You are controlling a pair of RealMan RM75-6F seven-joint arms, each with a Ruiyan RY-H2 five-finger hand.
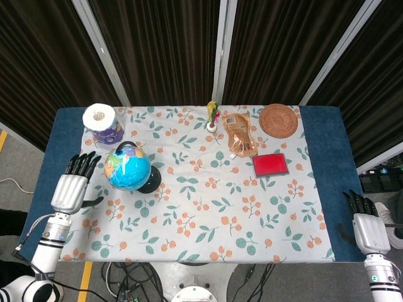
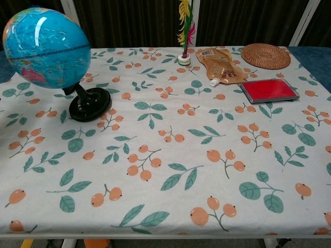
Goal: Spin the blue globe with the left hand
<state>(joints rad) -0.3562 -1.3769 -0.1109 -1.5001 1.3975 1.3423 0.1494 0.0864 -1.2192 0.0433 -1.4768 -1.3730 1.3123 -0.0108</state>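
My left hand [image 1: 71, 184] hangs over the blue border of the table [image 1: 53, 165], with fingers spread and nothing in them, just beside the globe [image 1: 128, 167] but apart from it. The globe stands on its black base [image 2: 90, 104] at the left side of the flowered cloth [image 2: 170, 155], near the purple roll of paper [image 1: 102, 123]. More to the right are a feather in a small holder [image 1: 211, 117], a brown pouch [image 1: 240, 135], a red pad [image 1: 271, 164] and a woven coaster [image 1: 278, 119], all well apart from the globe. My right hand [image 1: 364, 223] hangs above the right edge of the table, fingers straight and holding nothing.

I think the risk is this: if I reach in again and push too low or too hard, the globe can slide or tip on its base instead of turning, because the base looks light.

The head view shows both hands and the roll of paper. The chest view shows no hand, but it shows the tilted stem and base of the globe from the side much more clearly.
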